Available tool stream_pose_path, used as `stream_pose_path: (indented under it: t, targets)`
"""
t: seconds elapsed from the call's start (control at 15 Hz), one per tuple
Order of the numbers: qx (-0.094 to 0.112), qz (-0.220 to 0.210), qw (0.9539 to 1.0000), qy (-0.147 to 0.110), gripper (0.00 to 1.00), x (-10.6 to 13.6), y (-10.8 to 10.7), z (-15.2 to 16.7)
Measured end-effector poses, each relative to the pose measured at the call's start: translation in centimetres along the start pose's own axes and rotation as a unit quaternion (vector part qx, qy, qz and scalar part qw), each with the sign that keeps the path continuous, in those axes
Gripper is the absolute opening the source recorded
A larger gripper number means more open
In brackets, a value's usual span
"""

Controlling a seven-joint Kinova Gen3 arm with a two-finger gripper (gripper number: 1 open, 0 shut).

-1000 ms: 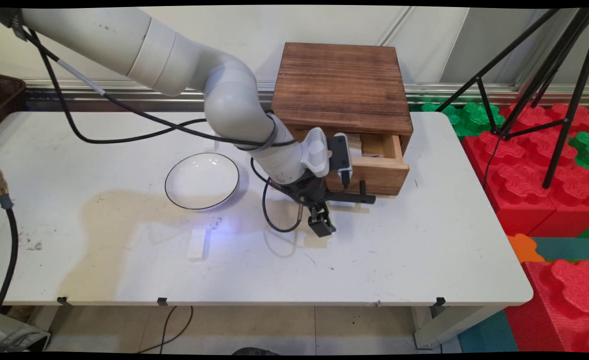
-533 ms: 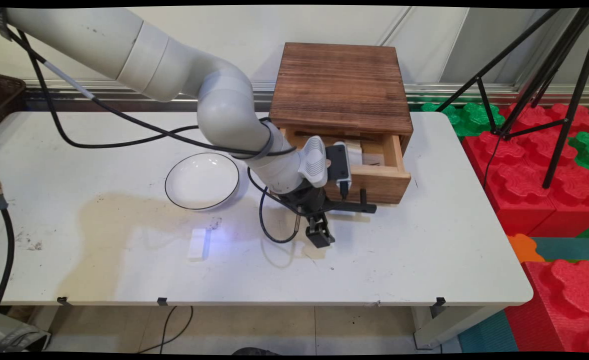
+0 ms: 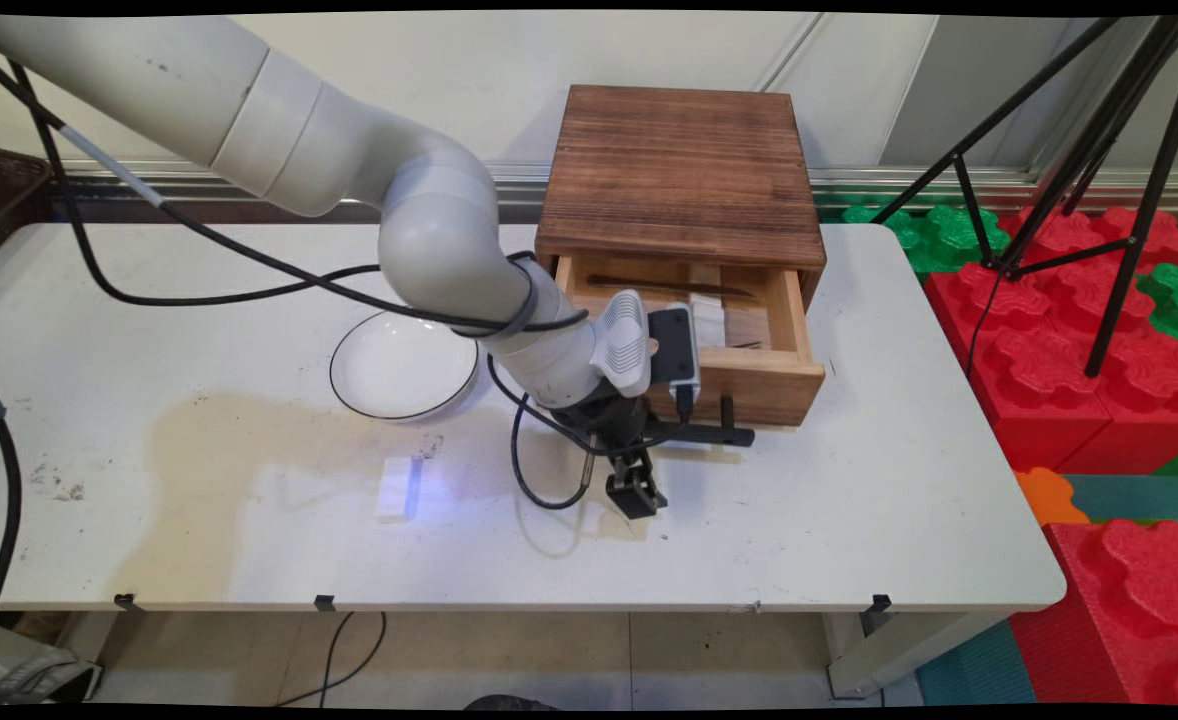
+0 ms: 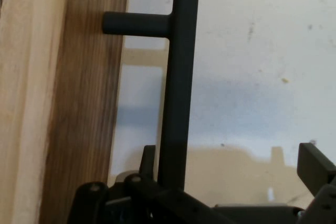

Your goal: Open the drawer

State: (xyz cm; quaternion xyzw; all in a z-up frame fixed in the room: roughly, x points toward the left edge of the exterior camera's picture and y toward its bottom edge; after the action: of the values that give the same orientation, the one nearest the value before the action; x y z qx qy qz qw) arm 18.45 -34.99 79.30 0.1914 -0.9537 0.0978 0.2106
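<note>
fig. main + hand views, near to far. white block [image 3: 397,487] lies on table [image 3: 849,520], left of gripper [image 3: 635,492]. gripper is spread wide, clamping nothing; handle [image 3: 714,435] bar passes betw. its fingers, close by one finger [image 4: 148,156], well apart from the other. drawer [image 3: 749,375] sits farther out of wooden box [image 3: 684,170] than 1 s ago, arm drawn nearer w/ it. plate [image 3: 404,362] rests left of drawer. only the hand view shows the finger gap; only the main view shows the drawer's inside: white item [image 3: 711,315], thin dark stick [image 3: 669,287].
</note>
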Motion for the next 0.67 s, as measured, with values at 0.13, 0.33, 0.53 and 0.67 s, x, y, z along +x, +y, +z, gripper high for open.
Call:
stream_pose_path:
  t: [0.13, 0.33, 0.53, 0.67]
  targets:
    - [-0.004, 0.002, 1.0, 0.0, 1.0, -0.1, 0.7, -0.2]
    - [-0.011, 0.006, 0.9999, 0.0, 1.0, -0.2, 1.7, -0.4]
    - [-0.016, 0.009, 0.9998, 0.0, 1.0, -0.3, 2.4, -0.6]
    - [-0.02, 0.01, 0.9998, -0.001, 1.0, -0.4, 2.9, -0.7]
